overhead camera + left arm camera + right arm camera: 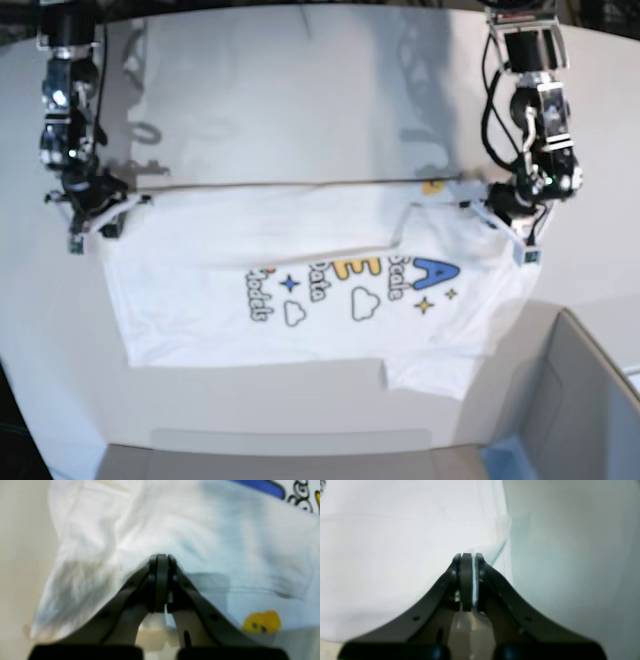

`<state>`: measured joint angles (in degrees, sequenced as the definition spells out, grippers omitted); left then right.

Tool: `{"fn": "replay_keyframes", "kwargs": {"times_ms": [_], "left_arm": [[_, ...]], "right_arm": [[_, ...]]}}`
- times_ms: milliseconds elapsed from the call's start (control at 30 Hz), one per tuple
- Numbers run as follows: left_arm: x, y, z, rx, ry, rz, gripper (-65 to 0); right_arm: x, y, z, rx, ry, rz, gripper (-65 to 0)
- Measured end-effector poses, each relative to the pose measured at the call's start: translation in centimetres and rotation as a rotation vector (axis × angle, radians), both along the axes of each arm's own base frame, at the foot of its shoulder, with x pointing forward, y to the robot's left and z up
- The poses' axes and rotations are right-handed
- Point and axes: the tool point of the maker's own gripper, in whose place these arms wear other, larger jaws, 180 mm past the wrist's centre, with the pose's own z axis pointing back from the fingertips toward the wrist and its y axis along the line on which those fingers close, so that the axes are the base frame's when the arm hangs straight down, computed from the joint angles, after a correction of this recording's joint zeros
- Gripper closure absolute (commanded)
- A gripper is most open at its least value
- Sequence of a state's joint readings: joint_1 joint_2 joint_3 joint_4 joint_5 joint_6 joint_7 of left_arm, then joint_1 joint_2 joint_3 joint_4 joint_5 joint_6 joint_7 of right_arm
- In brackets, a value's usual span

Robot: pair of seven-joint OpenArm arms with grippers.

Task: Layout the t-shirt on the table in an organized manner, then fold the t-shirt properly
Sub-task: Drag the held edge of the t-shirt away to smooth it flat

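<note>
With both upper corners of the t-shirt pinched, the step in hand looks like spreading or drawing it over for a fold, and it would go best with both arms moving together at the same height and pace, keeping the far edge taut so the cloth settles without wrinkles or skew. At the t-shirt's left corner in the base view, the right gripper has its jaws pressed together on a thin fold of white cloth right at the hem. At the t-shirt's right corner, by the printed end, the left gripper has its jaws clamped on bunched fabric, while the t-shirt's body lies print-up on the white surface.
</note>
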<state>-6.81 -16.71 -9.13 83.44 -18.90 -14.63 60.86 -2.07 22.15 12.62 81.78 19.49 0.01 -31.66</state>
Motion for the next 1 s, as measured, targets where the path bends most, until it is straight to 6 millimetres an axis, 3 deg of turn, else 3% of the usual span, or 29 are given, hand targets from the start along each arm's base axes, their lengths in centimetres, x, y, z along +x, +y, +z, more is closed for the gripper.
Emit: {"fn": "replay_keyframes", "kwargs": {"times_ms": [167, 267, 433, 600, 800, 1000], "left_arm": [[0.5, 0.2, -0.4, -0.011, -0.021, 0.009, 0.0], [-0.7, 0.4, -1.1, -0.001, -0.026, 0.009, 0.0], [-3.9, 0.1, -2.1, 0.016, 0.006, -0.011, 0.0], [-7.3, -0.8, -1.6, 0.04, 0.036, -0.05, 0.0], [-11.3, -1.6, -1.5, 0.056, 0.114, -0.09, 0.0], [-13.3, -1.9, -2.0, 0.043, 0.144, -0.099, 0.0]], "right_arm": [[0.1, -0.6, -0.8, 0.002, 0.056, -0.016, 0.0], [-1.0, -0.5, -1.5, 0.002, 0.059, -0.012, 0.0], [-4.2, 0.0, -1.7, -0.023, 0.071, 0.012, 0.0], [-7.4, 0.9, -1.6, -0.02, 0.091, 0.038, 0.0], [-10.9, -2.9, -1.4, -0.041, 0.124, -0.07, 0.0], [-13.2, -7.5, -0.6, -0.097, 0.159, -0.144, 0.0]]}}
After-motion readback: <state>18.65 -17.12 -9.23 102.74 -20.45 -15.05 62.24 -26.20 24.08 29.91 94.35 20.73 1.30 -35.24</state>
